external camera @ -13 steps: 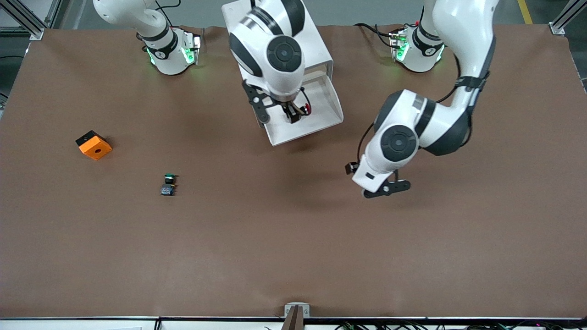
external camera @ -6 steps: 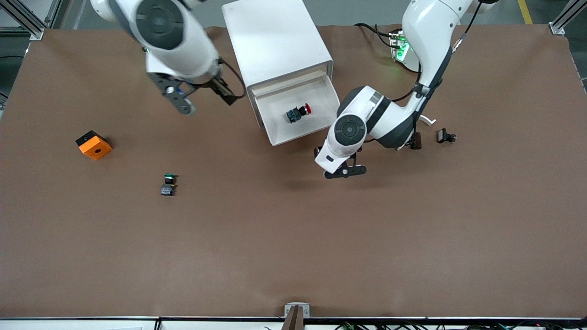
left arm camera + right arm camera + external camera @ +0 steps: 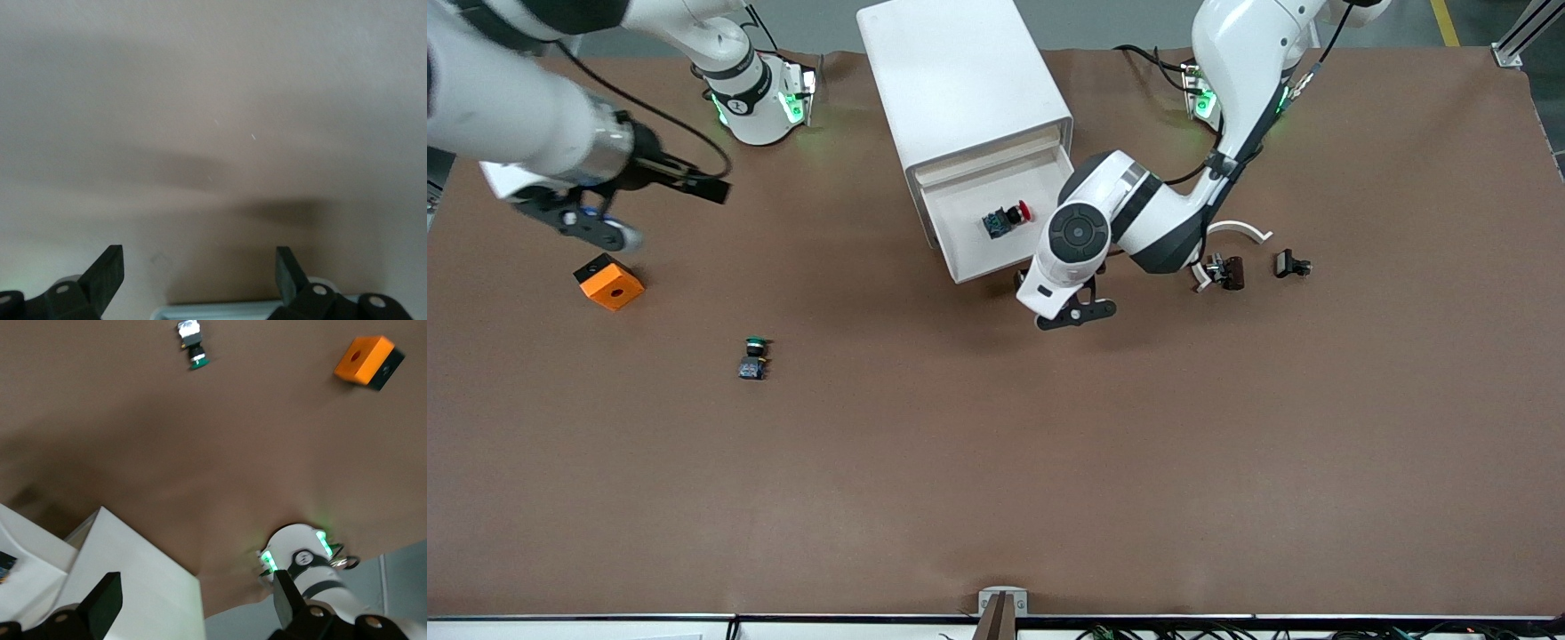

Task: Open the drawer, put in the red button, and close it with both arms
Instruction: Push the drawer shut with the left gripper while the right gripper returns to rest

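We see the red button [image 3: 1007, 219] — round red cap, black-and-blue body — lying on its side in the open drawer [image 3: 1040, 244] of the white cabinet [image 3: 960, 80]. The left gripper [image 3: 1060, 307] sits wide open at the drawer front; the right gripper [image 3: 596, 233], fingers spread and empty, hangs above the brown table [image 3: 996, 462] beside the orange block [image 3: 608, 282].

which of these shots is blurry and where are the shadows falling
Front view: the right arm's pincer is smeared by motion blur above the orange block; the red button in the drawer is sharp. Left wrist view: soft and washed out, with broad dark shadow bands on the table over the open left pincer. Right wrist view: slightly soft, with green glow on an arm base.
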Controlling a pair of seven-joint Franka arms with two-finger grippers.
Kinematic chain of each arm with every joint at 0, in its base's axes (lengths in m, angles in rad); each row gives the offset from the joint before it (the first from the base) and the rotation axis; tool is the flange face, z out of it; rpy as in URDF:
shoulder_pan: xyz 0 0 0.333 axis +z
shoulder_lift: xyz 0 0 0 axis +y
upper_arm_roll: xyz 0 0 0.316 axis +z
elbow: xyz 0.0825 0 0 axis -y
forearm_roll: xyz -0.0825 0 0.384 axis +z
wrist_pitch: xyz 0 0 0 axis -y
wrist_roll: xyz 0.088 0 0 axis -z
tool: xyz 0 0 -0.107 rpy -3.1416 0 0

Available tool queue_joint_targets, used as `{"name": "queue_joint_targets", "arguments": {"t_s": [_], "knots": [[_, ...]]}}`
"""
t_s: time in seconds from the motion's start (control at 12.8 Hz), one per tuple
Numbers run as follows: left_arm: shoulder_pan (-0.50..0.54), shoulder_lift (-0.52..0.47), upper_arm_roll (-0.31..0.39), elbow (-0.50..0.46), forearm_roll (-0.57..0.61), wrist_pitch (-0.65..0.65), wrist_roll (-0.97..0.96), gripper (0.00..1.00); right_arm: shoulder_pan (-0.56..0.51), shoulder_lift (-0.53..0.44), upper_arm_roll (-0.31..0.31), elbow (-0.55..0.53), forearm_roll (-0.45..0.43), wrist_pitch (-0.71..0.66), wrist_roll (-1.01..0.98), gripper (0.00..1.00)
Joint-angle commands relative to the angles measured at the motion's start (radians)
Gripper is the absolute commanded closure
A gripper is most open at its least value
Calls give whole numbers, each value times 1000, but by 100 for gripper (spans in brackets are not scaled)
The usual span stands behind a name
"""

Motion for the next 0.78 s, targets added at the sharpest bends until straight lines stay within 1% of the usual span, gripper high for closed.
{"name": "queue_joint_targets", "arguments": {"t_s": [0.0, 0.16, 0.31, 0.39, 0.55, 0.63, 0.7], "knots": [[-3, -4, -36, -13, -56, -5, -19, 0, -108, -93, 21, -120, -25, 66, -214, 0], [-32, 1, -51, -23, -60, -5, -44, 0, -174, -126, 21, -172, -30, 116, -343, 0], [-78, 6, -61, -40, -61, -5, -84, 0, -208, -155, 21, -220, -59, 162, -425, 0], [-102, 6, -62, -46, -63, -5, -110, 0, -224, -181, 21, -255, -62, 194, -455, 0], [-118, 6, -83, -46, -92, -5, -136, 0, -236, -239, 21, -331, -77, 256, -492, 0], [-119, 6, -99, -49, -93, -5, -137, 0, -236, -267, 22, -350, -97, 273, -492, 0], [-118, 4, -114, -60, -93, -5, -145, 0, -236, -275, 22, -349, -102, 273, -492, 0]]}}
